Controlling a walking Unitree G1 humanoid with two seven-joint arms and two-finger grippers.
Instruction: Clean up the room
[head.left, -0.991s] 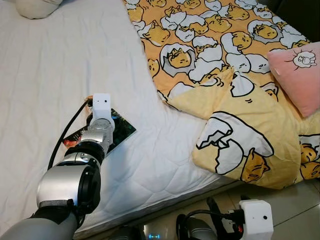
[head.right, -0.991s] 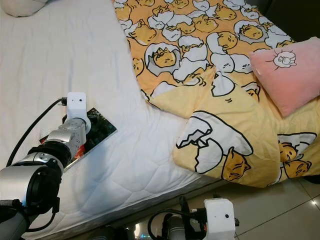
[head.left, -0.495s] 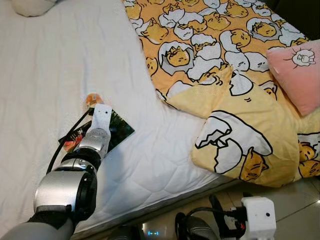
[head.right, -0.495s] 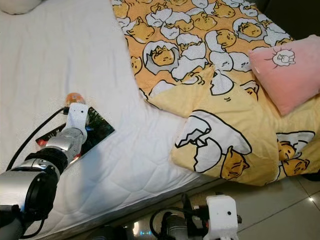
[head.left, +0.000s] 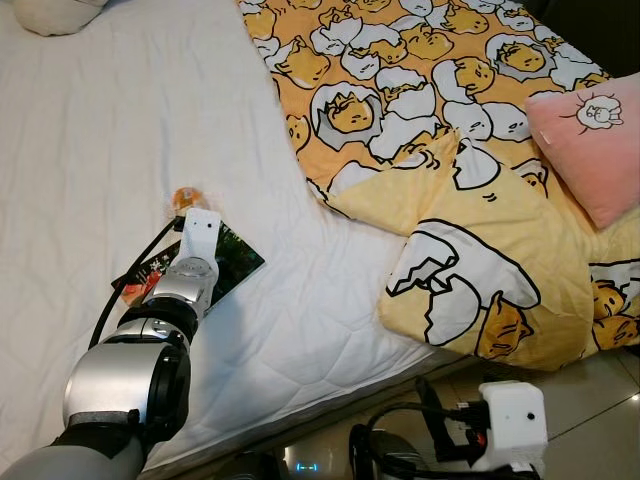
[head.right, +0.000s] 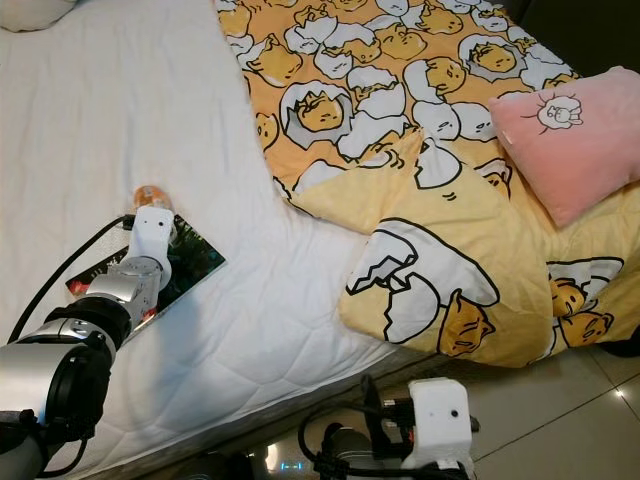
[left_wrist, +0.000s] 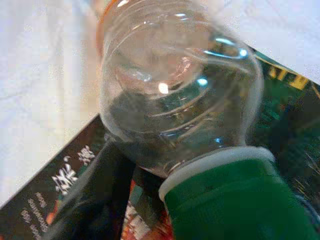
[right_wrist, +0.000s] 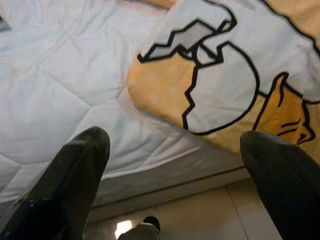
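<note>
White mattress (head.left: 110, 120) open left of the egg-print blanket (head.left: 480, 250); clear bottle (left_wrist: 175, 100) and dark packet (head.left: 235, 262) block near edge.

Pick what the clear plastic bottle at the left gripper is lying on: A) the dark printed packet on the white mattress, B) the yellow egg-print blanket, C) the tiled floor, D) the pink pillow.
A: the left wrist view shows the clear bottle lying across the dark printed packet on the white mattress.

You've got a white quilted mattress (head.left: 120, 130), a yellow-orange blanket (head.left: 430, 120) printed with cracked-egg cartoons, a pink cushion (head.left: 595, 140) on the blanket, and a clear bottle (left_wrist: 175, 95) with green cap and orange base
</note>
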